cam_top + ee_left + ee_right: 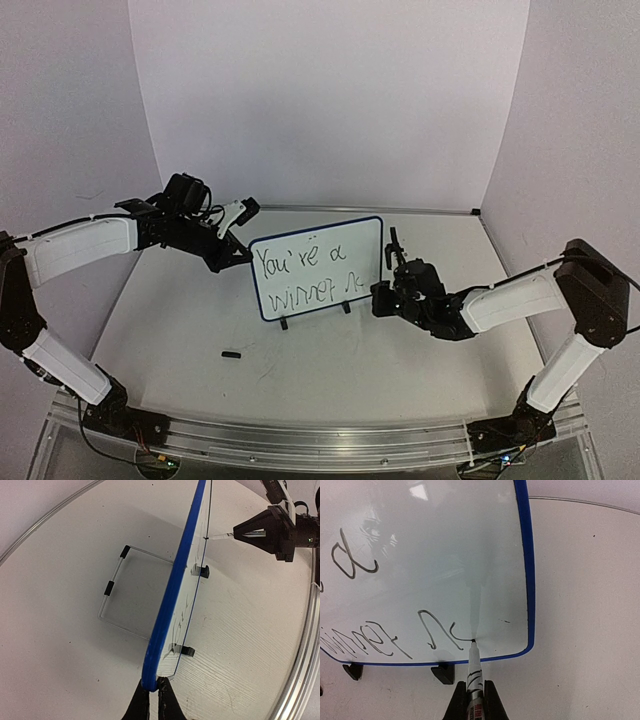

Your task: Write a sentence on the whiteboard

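Two closed tools: left tool (154, 692) pinches the upright, sideways-long whiteboard's (330, 240) edge; right tool (475, 690) holds a marker (474, 667) tip-first against it.

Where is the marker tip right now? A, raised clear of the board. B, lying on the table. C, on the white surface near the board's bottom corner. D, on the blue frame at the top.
C: the right wrist view shows the marker, clamped in the right claw, with its tip on the whiteboard just past the last stroke of the sentence.

One whiteboard (330, 236), one marker (474, 669) — two arms (80, 248) (510, 300)
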You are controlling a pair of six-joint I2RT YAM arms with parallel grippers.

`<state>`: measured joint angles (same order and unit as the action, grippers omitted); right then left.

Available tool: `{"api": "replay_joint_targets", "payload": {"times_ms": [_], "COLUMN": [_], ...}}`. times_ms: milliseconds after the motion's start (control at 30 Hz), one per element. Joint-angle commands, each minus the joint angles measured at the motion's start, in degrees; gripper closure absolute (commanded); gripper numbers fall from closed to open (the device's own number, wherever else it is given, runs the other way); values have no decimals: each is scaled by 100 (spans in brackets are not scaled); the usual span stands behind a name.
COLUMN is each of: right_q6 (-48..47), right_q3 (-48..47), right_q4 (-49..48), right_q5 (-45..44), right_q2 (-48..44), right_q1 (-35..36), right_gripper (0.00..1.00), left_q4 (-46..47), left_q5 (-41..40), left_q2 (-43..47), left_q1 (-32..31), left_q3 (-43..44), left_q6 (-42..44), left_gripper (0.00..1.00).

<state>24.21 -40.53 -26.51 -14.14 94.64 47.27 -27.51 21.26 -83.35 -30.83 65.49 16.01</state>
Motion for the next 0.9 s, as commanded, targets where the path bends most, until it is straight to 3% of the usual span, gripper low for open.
{"api": "replay_joint_targets", "payload": {"times_ms": [0,867], "right_q6": [-92,-147], "right_q3": [-191,-241], "right_q4": [-40,-326], "right_q5": [-230,215], "right_q2": [-287,-231], "right_q1": [-21,-24], "right_gripper": [100,100], "left_q4": [-344,-348], "left_q5": [-546,-535], "left_q2": [-217,-230], "left_q1": [24,24], "left_q3": [-10,1], "left_q6": [232,231], "left_gripper": [100,100]}}
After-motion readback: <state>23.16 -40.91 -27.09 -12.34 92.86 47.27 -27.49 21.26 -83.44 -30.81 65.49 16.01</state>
